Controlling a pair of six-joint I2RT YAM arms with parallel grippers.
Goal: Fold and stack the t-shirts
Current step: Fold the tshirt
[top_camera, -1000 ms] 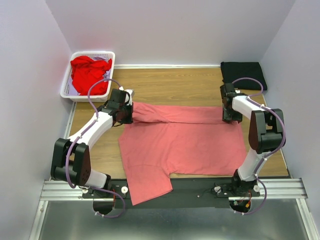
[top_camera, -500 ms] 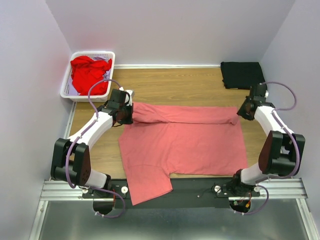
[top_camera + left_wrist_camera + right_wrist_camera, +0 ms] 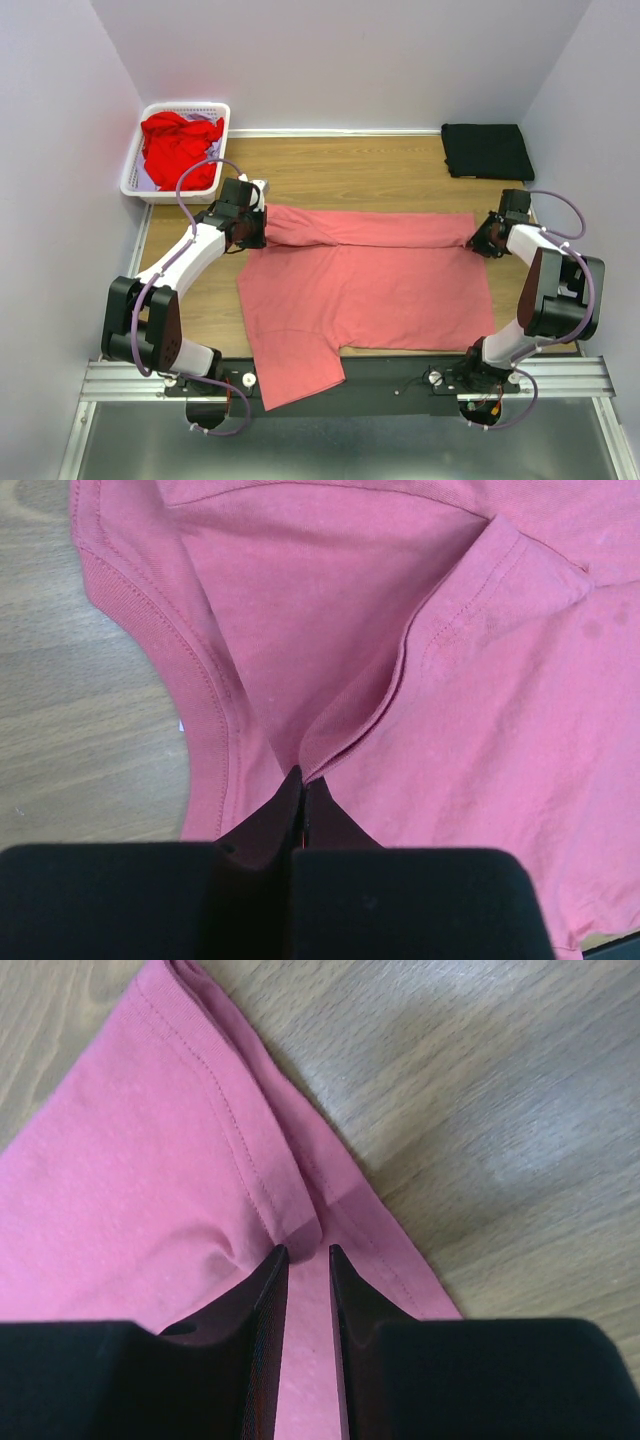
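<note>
1. Wooden table (image 3: 350, 170), pale walls on three sides.
2. Left gripper (image 3: 300, 785): jaws clamped tight on a fold of the pink t-shirt (image 3: 370, 285), next to the collar at its left end.
3. Right gripper (image 3: 302, 1252): jaws down to a narrow slit, tips at the hem ridge on the shirt's far-right corner. Can't tell if it's pinching.
4. Shirt is spread between the arms with its far edge folded over.
5. Folded black t-shirt (image 3: 487, 150) sits in the far-right corner.
6. White basket (image 3: 135, 170) at far left holds red garments (image 3: 180, 145).
</note>
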